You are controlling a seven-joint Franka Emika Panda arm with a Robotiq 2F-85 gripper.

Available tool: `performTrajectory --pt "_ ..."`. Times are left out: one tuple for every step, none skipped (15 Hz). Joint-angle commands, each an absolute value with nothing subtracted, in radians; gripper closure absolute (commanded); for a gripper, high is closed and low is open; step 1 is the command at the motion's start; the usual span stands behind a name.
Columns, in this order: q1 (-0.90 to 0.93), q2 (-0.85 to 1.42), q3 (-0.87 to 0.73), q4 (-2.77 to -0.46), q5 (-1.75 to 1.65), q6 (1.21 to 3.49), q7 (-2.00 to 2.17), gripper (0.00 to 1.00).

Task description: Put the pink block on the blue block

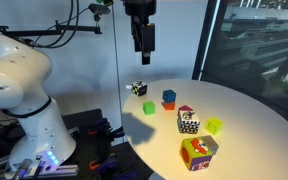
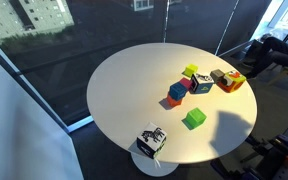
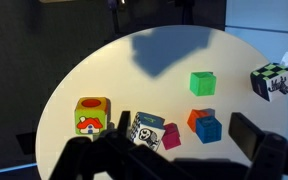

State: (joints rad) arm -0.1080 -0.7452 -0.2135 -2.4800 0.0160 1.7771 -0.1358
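The pink block (image 3: 170, 136) lies on the round white table (image 3: 104, 70), touching the black-and-white patterned cube (image 3: 147, 130). The blue block (image 3: 207, 128) stands just to its right, on top of a small orange cube (image 3: 194, 118). In an exterior view the pink block (image 1: 185, 111) sits a little apart from the blue block (image 1: 169, 97). The blue block also shows in an exterior view (image 2: 177, 91). My gripper (image 1: 141, 46) hangs high above the table's far side, open and empty. In the wrist view its dark fingers (image 3: 184, 132) frame the two blocks from above.
An orange multicoloured cube (image 3: 92, 115) stands left of the patterned cube. A green cube (image 3: 203, 83) and a dark patterned cube with green (image 3: 272, 80) lie farther out. A light green cube (image 1: 214, 126) sits near the table's edge. A glass wall and a white wall stand by the table.
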Motion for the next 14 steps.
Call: performTrajectory --pt "-0.105 -0.666 -0.183 -2.402 0.038 1.756 -0.098 0.0" --pt "-0.104 -0.647 -0.174 -2.389 0.038 1.758 -0.086 0.0" --pt "-0.103 -0.627 -0.163 -2.376 0.038 1.76 -0.074 0.0" --pt "-0.102 -0.609 -0.153 -2.362 0.036 1.761 -0.06 0.0" --pt "-0.102 -0.591 -0.143 -2.351 0.035 1.763 -0.048 0.0" --pt "-0.101 -0.571 -0.132 -2.337 0.034 1.767 -0.032 0.0" --pt "-0.1 -0.55 -0.122 -2.322 0.034 1.768 -0.02 0.0" --pt "-0.098 -0.53 -0.112 -2.309 0.035 1.772 -0.007 0.0" --pt "-0.097 -0.51 -0.105 -2.296 0.039 1.777 0.007 0.0" --pt "-0.096 -0.486 -0.097 -2.28 0.041 1.777 0.019 0.0" --pt "-0.095 -0.464 -0.089 -2.267 0.041 1.782 0.03 0.0" --pt "-0.093 -0.443 -0.083 -2.252 0.04 1.782 0.041 0.0" --pt "-0.091 -0.418 -0.077 -2.237 0.038 1.787 0.05 0.0" --pt "-0.09 -0.395 -0.072 -2.223 0.036 1.788 0.058 0.0"
